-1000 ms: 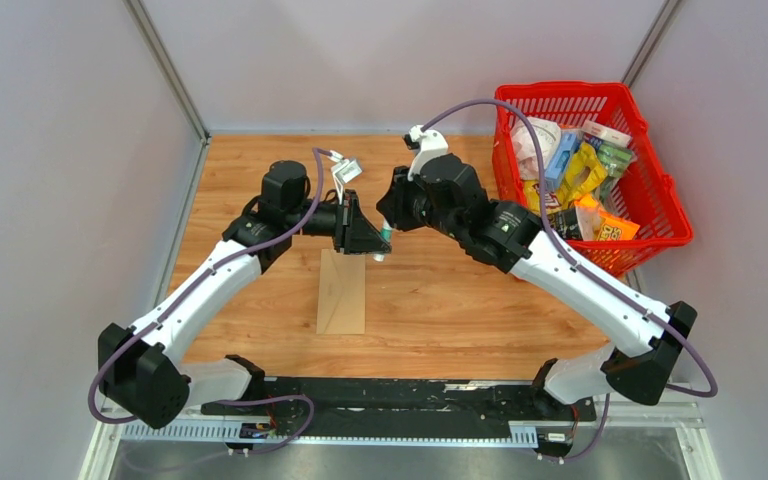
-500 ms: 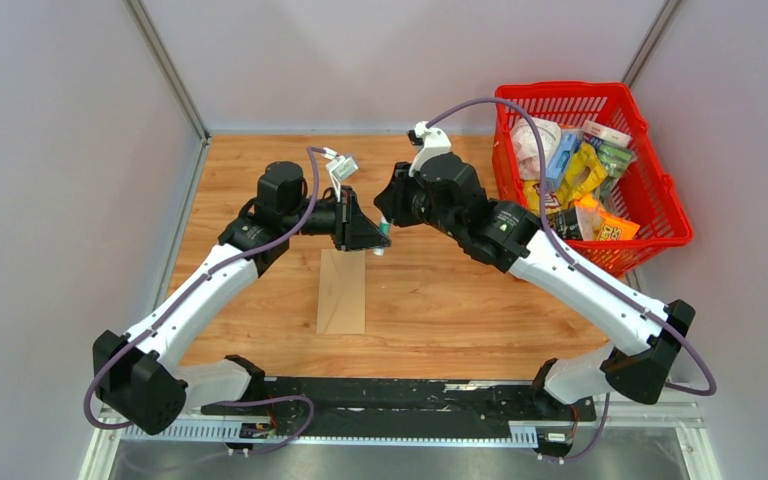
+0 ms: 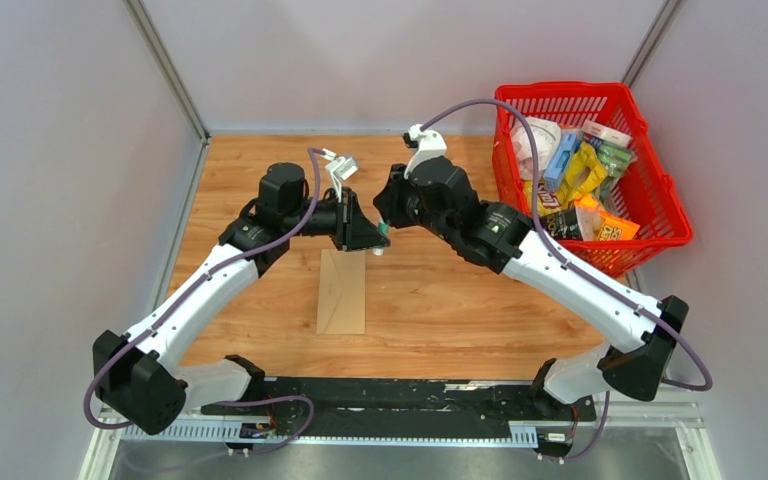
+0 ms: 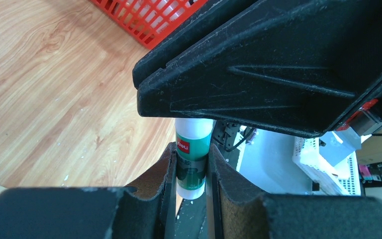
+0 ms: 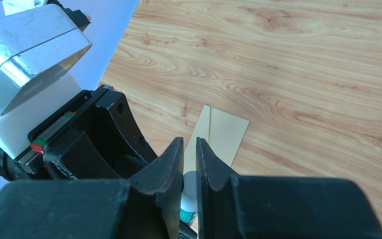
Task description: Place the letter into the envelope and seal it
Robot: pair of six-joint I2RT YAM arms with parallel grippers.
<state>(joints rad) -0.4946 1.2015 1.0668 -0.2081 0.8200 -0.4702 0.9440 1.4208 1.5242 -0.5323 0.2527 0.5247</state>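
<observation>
Since one second ago both arms crept a little, while the left tool (image 4: 191,149) clamps the glue stick (image 4: 192,130) and the right tool (image 5: 189,142) pinches its white end, just above the far end of the envelope (image 3: 341,295), whose long axis runs near-to-far, letter unseen.

My left arm (image 3: 200,290) and right arm (image 3: 570,285) wear white shells between bulky black joint housings, and a lilac cable (image 3: 312,190) runs along each. My bases are black, bolted to a black rail (image 3: 400,393). My left gripper (image 4: 191,149) and right gripper (image 5: 189,143) are matte black ribbed wedges with brownish pads (image 4: 154,181). A red-and-green mark (image 5: 39,144) sits on one slide, below a silver camera block (image 5: 30,45).
</observation>
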